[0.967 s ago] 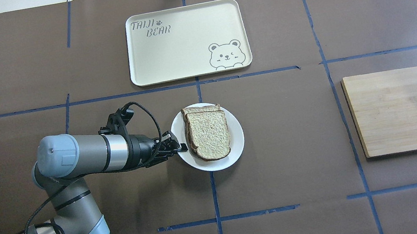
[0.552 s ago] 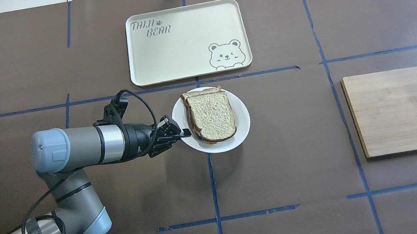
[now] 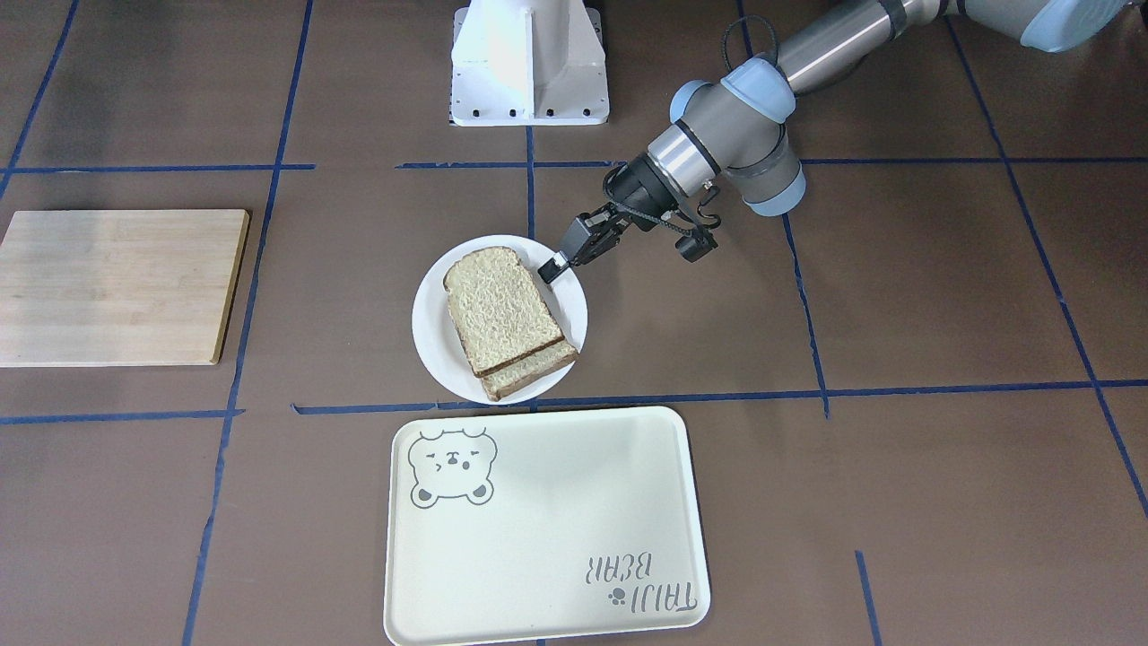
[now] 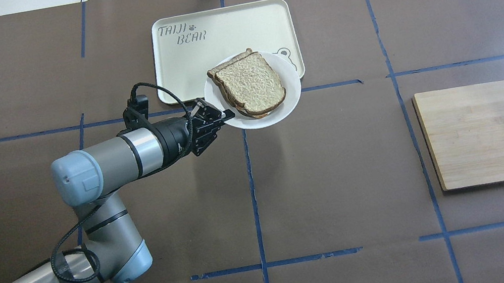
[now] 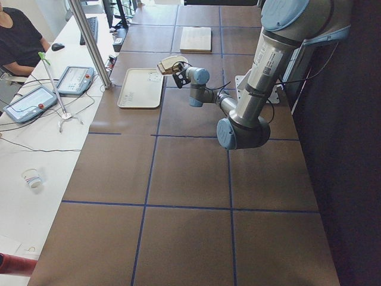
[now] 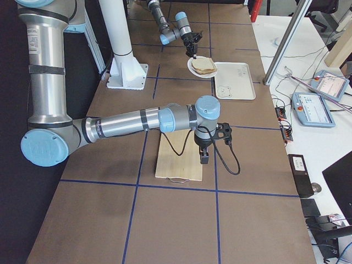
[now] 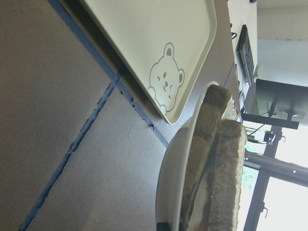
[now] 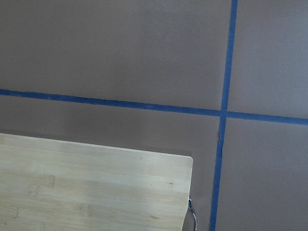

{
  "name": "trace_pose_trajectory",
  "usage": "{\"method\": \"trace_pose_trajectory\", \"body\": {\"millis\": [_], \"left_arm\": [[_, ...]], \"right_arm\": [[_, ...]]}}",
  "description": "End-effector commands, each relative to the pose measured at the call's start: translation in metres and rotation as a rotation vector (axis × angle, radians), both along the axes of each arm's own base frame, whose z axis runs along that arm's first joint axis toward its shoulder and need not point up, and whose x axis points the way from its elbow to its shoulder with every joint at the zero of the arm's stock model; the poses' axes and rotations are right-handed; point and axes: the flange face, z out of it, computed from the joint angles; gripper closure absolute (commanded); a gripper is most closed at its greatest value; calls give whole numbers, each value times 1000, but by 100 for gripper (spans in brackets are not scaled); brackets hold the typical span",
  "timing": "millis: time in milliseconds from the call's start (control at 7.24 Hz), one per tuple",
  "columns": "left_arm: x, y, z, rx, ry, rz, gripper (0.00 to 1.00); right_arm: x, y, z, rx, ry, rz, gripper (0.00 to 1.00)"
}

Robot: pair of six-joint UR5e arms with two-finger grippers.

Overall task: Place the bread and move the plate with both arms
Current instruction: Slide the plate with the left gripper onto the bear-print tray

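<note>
The white plate (image 4: 292, 100) carries the bread (image 4: 252, 82), a grainy brown-crusted slice that lies on top of a second slice. My left gripper (image 4: 226, 114) is shut on the plate's left rim and holds it off the table, by the tray's near right corner. In the front view the plate (image 3: 430, 334), the bread (image 3: 498, 305) and the left gripper (image 3: 548, 267) show just short of the tray. The left wrist view shows the plate (image 7: 168, 192) edge-on. My right gripper (image 6: 204, 160) hangs over the cutting board, wide open.
The cream bear tray (image 4: 196, 53) lies at the far middle of the table. A wooden cutting board (image 4: 496, 131) lies on the right side; its corner shows in the right wrist view (image 8: 96, 187). The white base column (image 3: 529, 54) stands at the robot's side.
My left gripper has carried the plate with the bread away from the robot and a little to the right, up to the tray's near right corner. The plate has risen.
</note>
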Motion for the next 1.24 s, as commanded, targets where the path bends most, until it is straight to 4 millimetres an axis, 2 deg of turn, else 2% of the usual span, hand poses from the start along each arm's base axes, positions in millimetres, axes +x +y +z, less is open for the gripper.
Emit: {"method": "trace_pose_trajectory", "body": {"millis": [0, 276, 414, 552, 829, 967, 1105], "left_arm": [[24, -52, 13, -57, -61, -120, 100], [30, -123, 15, -178, -70, -187, 100], [36, -146, 26, -209, -106, -208, 100], [31, -154, 31, -217, -114, -219, 100], [36, -153, 37, -224, -128, -212, 96], [38, -152, 38, -224, -132, -206, 87], [42, -148, 40, -225, -135, -200, 69]], "right_arm": [[8, 9, 5, -4, 1, 8, 0], [8, 11, 7, -6, -1, 6, 0], [8, 11, 7, -6, -1, 6, 0], [8, 9, 7, -6, -1, 6, 0], [8, 8, 5, -3, -2, 6, 0], [8, 9, 6, -7, -4, 5, 0], [7, 9, 6, -7, -7, 5, 0]]}}
